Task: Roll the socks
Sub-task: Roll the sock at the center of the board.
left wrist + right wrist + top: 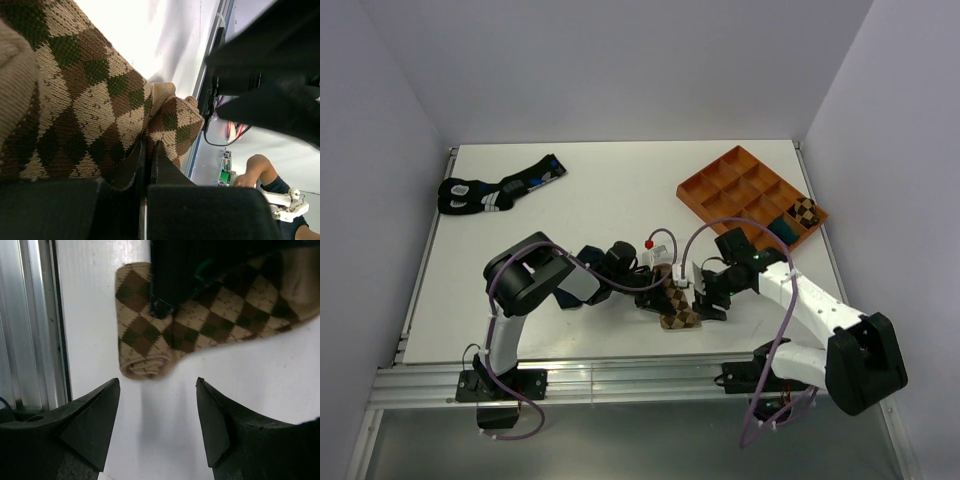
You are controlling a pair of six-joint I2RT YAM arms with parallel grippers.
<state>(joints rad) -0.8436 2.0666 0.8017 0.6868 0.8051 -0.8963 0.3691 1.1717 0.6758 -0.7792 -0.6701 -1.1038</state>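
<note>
Seen from above, both arms reach toward the middle of a white table, and their grippers meet over a tan argyle sock near the front edge.

The left gripper has its jaws closed. In its wrist view the two dark fingers press together with only a thin slit between them. Their tips are sunk into a fold of the argyle sock. The sock fills the view beyond the jaws and runs up along one side of the gripper, very close to the lens.

The right gripper stands with its jaws spread wide and holds nothing. In its wrist view the two fingers sit apart at the bottom, with bare table between them. Just ahead of the open jaws lies the argyle sock, its near end curled into a short roll. That roll sits slightly toward the left finger and touches neither fingertip. Beyond the roll, the black left gripper comes down onto the sock from above.

Well beyond both grippers, on the right arm's side, sits an orange divided tray. An argyle bundle and a dark bundle fill two neighbouring compartments. Far off on the left arm's side lie black socks with blue and white markings.
</note>
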